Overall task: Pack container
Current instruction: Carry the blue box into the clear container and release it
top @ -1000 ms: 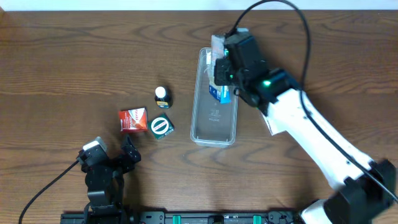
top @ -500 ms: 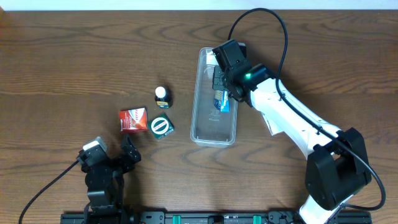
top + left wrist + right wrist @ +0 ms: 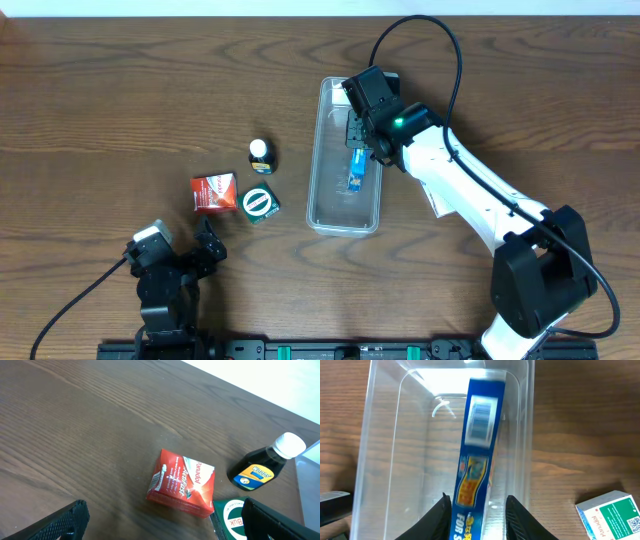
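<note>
Right gripper [image 3: 478,501] hovering over long clear plastic container [image 3: 365,460], jaws parted, slim blue cardboard box [image 3: 481,435] lying loose between them. Left gripper [image 3: 164,505] sitting released, facing small red carton [image 3: 182,482].

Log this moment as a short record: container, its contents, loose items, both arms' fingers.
container: clear, long, narrow
inside: blue box, lying lengthwise
right fingers: open, flanking the blue box
left fingers: open, holding nothing
outside, left of container: red box, green-and-white box, dark bottle
</note>
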Controlling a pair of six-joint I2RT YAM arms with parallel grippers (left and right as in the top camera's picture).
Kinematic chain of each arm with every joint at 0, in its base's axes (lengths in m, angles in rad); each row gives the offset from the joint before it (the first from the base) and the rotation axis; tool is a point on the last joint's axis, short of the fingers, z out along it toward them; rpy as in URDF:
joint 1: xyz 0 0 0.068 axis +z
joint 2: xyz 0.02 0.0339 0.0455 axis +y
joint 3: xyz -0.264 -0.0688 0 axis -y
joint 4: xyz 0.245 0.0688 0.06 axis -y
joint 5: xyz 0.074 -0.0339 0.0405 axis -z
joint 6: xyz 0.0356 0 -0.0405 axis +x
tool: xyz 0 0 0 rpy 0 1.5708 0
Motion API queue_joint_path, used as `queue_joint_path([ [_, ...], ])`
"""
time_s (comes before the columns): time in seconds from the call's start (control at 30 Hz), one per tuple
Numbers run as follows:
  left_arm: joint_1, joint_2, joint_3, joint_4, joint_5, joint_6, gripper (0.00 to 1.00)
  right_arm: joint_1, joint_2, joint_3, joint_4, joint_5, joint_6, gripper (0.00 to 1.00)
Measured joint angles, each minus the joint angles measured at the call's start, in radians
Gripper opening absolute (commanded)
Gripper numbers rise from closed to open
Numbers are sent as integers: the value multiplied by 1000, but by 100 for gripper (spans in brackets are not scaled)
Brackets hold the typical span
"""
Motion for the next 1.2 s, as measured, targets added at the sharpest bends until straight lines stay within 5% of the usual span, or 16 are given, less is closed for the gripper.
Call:
queue_joint_path([
  [0.17, 0, 0, 0, 0, 0, 0, 98, 0, 0, 0, 0, 2, 0, 31],
  [0.3, 0, 0, 0, 0, 0, 0, 98, 0, 0, 0, 0, 3, -14, 8],
  [0.4, 0, 0, 0, 0, 0, 0, 98, 0, 0, 1, -10, 6, -19, 1],
  [0.87, 0, 0, 0, 0, 0, 0, 98, -26, 16, 5, -1, 12, -20, 1],
  [1.2, 0, 0, 0, 0, 0, 0, 98, -26, 136, 8, 194, -62, -139, 1],
])
